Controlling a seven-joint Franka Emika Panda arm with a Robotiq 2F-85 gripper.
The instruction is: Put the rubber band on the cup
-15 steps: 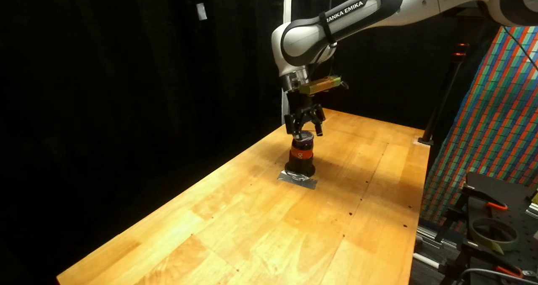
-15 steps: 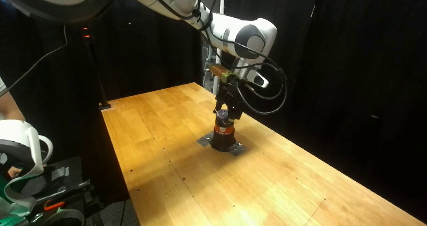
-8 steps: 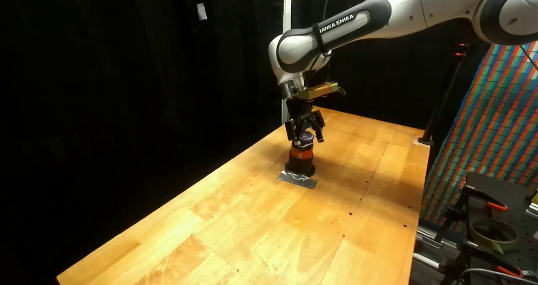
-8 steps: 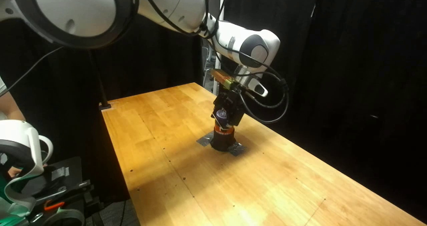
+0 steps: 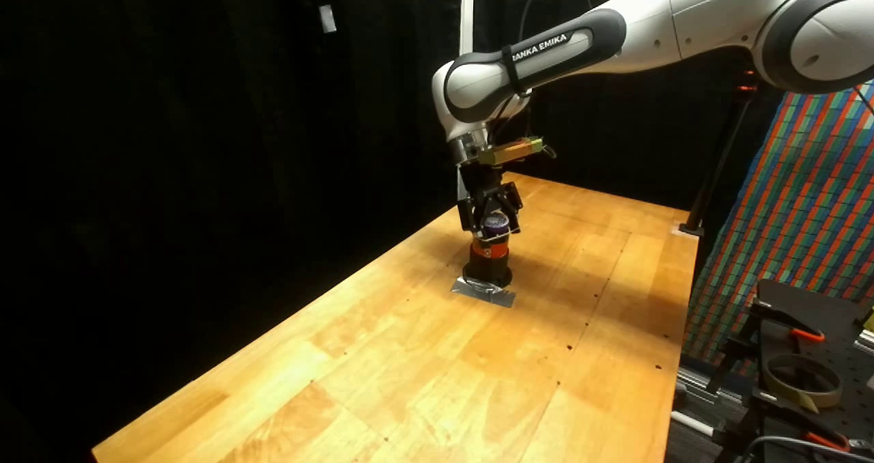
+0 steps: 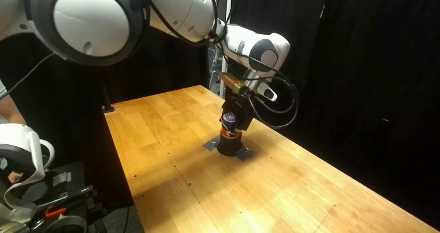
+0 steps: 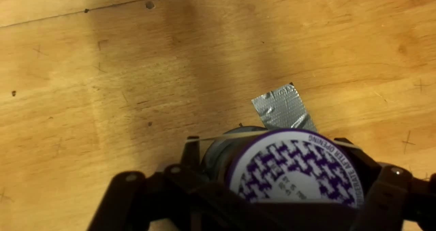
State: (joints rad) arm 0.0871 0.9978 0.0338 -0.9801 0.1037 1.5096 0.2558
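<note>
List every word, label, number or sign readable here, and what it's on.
"RANKA EMIKA": robot arm, start hidden by black strap.
"IGERATE AFTER OPENING": purple-rimmed lid, start hidden.
Small print mid-lid: too blurred.
Lettering on the orange-red section of the cup: too blurred.

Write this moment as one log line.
gripper: open, fingers flanking cup | rubber band: stretched across fingers, around cup's upper part | cup: upright, silver tape at base | release: not yet

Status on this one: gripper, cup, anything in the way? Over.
Gripper open, rubber band stretched across its fingers. Cup upright, lid between the fingers, band apparently looped around. Tape at cup's base, likely not in the way.
</note>
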